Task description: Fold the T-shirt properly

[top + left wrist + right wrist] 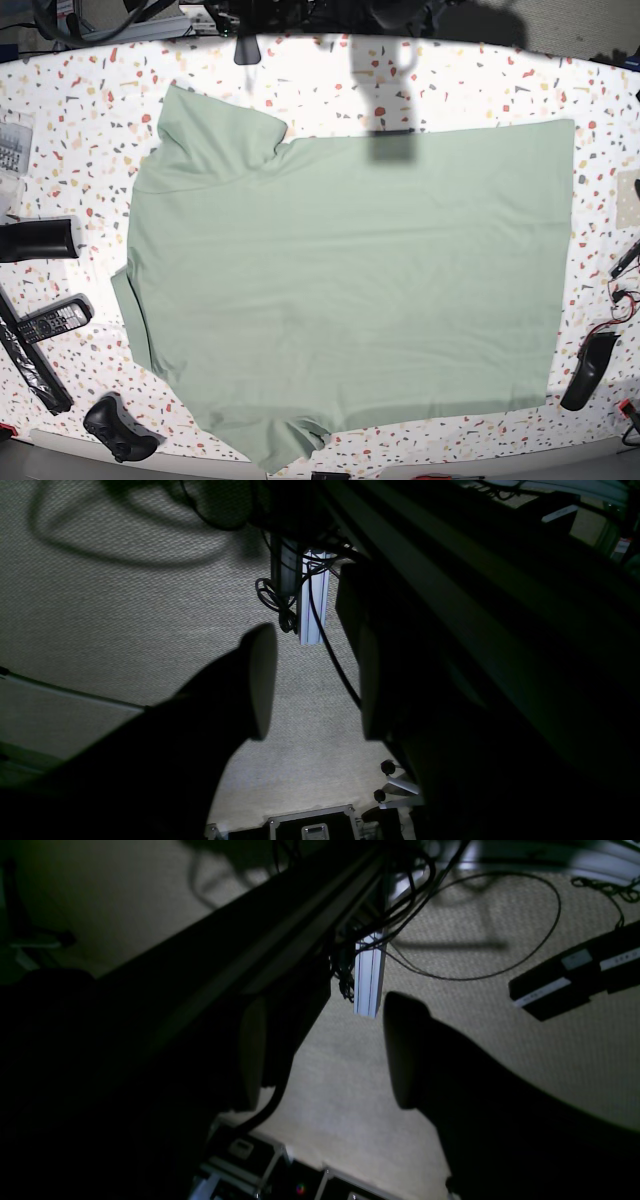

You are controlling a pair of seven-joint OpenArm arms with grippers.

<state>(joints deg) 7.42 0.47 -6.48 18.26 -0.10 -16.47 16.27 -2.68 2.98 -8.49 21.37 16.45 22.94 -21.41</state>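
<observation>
The T-shirt (350, 280) lies spread flat on the speckled table (480, 90), pale sage green, with one sleeve at the upper left and one at the lower middle. It covers most of the table. Parts of both arms show at the top edge of the base view. In the left wrist view my left gripper (315, 685) is open, with nothing between its fingers and carpet floor, an aluminium post and cables behind. My right gripper (325, 1055) is open as well, with nothing in it, also over the floor. Neither wrist view shows the shirt.
Left of the shirt lie a black cylinder (38, 240), a remote (50, 320), a long black bar (30, 355) and a game controller (120, 425). A black object (588, 370) and loose wires (625, 290) sit at the right edge. An aluminium post (312, 600) and cables hang below.
</observation>
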